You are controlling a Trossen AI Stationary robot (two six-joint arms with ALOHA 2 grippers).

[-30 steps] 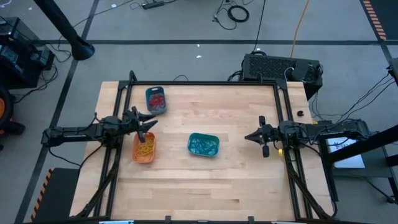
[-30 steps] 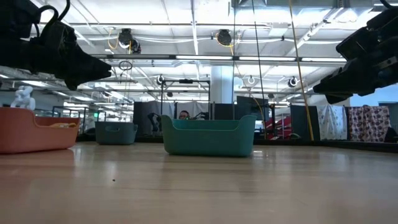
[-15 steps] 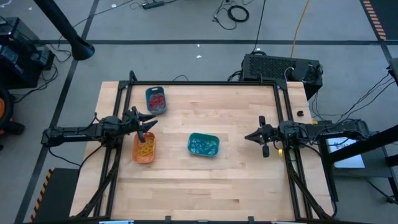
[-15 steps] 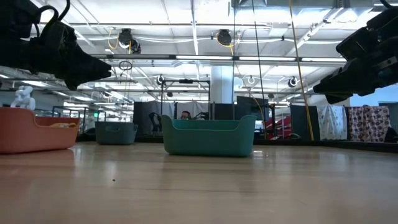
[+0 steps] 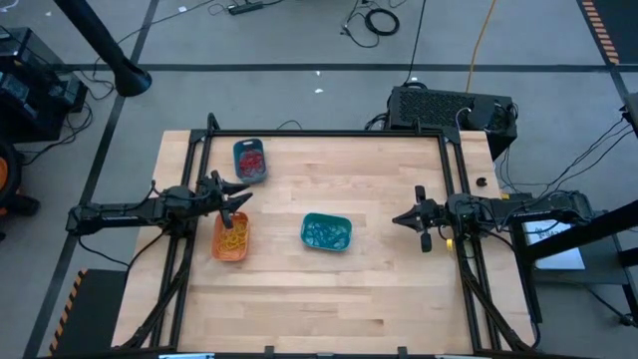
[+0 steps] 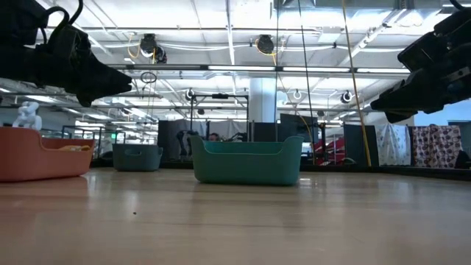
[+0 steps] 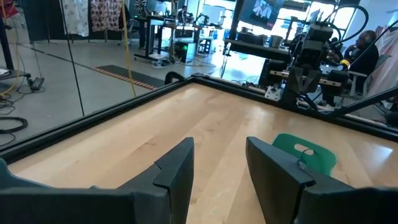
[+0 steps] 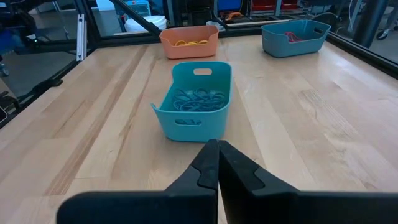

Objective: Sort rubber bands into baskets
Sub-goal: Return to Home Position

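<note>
Bright and even throughout, lit from overhead by rows of ceiling strip lights (image 6: 221,68). Glare around those tubes in the low view, with the left arm (image 6: 59,51) and right arm (image 6: 434,59) as 2 dark silhouettes against them. Soft sheen on the tabletop (image 6: 235,221), blurred along its near edge, sharper toward the teal basket (image 6: 246,160). Short, faint shadows only in the high view. Washed-out bright patches beyond the tabletop in the left wrist view. Soft focus on the right gripper (image 8: 215,144) close to the lens.
</note>
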